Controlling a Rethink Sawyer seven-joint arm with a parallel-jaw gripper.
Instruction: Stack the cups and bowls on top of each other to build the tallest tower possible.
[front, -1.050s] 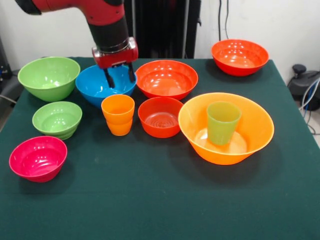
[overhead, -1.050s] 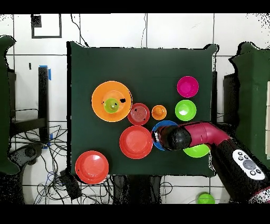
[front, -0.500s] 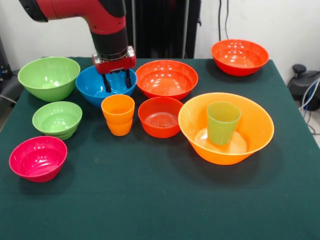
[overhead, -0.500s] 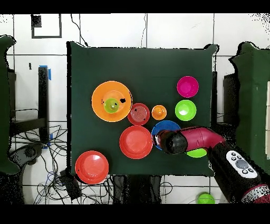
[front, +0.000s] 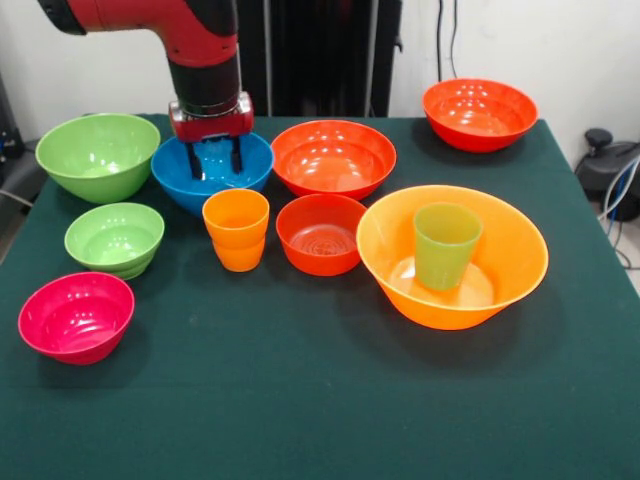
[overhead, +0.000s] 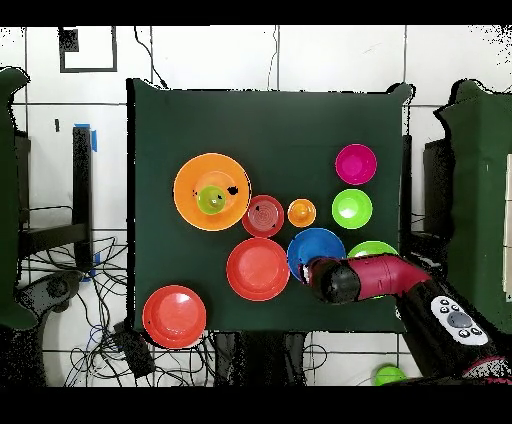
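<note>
The gripper (front: 212, 160) is seen hanging over the blue bowl (front: 190, 185), its two dark fingers (front: 194, 161) held apart and dipping inside the rim at the far side of that bowl; nothing is gripped between them. In the overhead view the gripper (overhead: 312, 272) is placed at the bowl's edge nearest the robot base.

The orange cup (front: 236, 230) is found upright just in front of the blue bowl, between the small green bowl (front: 115, 238) on the left and the small red-orange bowl (front: 322, 233) on the right. The green cup (front: 445, 245) is seen standing inside the largest orange bowl (front: 512, 262) at the right. A larger green bowl (front: 98, 155) is at the far left, the pink bowl (front: 76, 316) near left. Two more red-orange bowls are set further back: one (front: 333, 158) beside the blue bowl, one (front: 479, 113) at the far right corner of the table (front: 330, 400).
</note>
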